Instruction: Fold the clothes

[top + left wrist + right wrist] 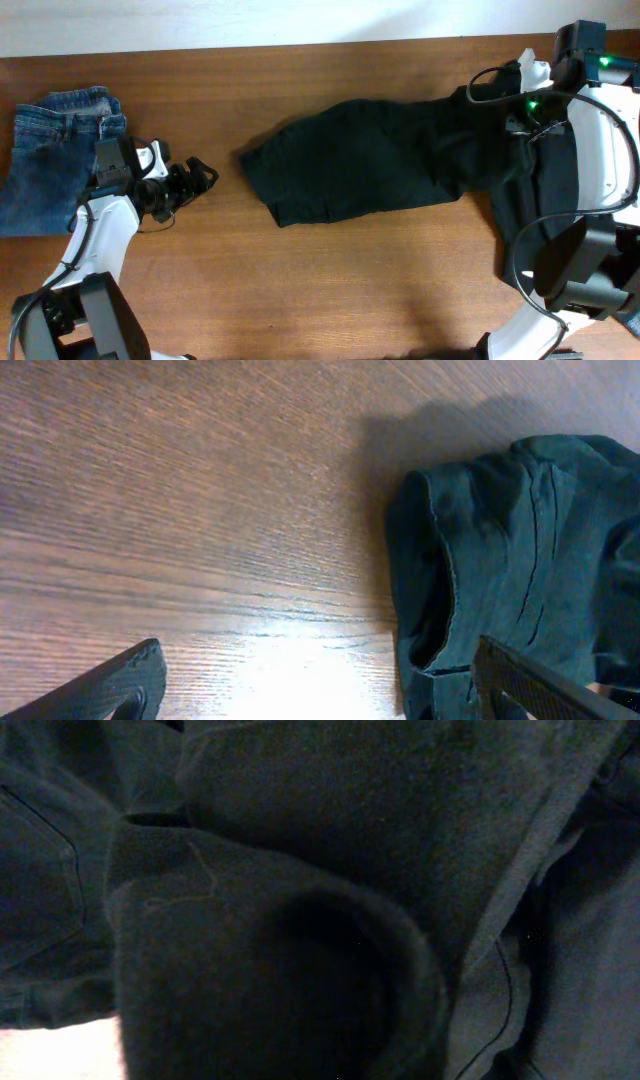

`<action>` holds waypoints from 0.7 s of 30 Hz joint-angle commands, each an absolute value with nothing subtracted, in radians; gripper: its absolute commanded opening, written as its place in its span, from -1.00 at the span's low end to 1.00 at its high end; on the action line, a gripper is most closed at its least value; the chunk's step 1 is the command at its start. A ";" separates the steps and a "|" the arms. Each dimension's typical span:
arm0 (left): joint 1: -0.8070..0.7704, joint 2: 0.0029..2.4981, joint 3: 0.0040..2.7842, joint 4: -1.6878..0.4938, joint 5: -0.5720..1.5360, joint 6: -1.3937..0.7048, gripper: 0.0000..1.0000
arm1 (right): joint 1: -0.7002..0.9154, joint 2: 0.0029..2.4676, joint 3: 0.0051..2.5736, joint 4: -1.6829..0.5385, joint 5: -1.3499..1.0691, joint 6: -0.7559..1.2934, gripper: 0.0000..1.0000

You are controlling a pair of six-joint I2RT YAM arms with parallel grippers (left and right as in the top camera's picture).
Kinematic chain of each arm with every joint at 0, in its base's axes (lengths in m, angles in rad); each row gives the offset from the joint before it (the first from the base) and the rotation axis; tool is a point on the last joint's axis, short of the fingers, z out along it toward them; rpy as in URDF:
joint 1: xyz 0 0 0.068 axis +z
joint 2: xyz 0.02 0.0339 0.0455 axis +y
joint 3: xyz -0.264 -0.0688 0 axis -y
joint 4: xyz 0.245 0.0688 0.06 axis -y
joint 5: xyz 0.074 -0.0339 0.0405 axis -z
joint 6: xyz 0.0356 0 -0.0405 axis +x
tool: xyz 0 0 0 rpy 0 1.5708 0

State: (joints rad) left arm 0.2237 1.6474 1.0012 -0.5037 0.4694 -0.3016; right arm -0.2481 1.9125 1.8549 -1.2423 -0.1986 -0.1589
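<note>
— Black cloth (370,160), lumpy, in the middle, trailing right. Blue jeans (50,160) at the left, folded.
— Left gripper (195,178) wide apart, empty, between them. Right gripper (510,100) deep in black cloth; can't tell if pinching.
— Might grab two layers. Then one big bunch, no fold.

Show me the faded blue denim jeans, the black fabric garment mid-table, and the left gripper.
Faded blue denim jeans (50,165), overhead view, middle of the denim.
Black fabric garment (350,165), overhead view, its central body.
Left gripper (200,180), overhead view, between its open fingertips.
</note>
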 commanded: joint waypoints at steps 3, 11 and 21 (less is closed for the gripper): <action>0.224 1.624 1.012 -0.506 0.463 -0.281 0.95 | -0.242 1.905 1.864 -1.242 -0.205 -0.168 -0.73; 0.224 1.624 1.012 -0.506 0.462 -0.252 0.95 | -0.242 1.905 1.864 -1.242 -0.205 -0.168 -0.63; 0.224 1.624 1.012 -0.506 0.462 -0.252 0.95 | -0.242 1.905 1.864 -1.242 -0.205 -0.168 -0.62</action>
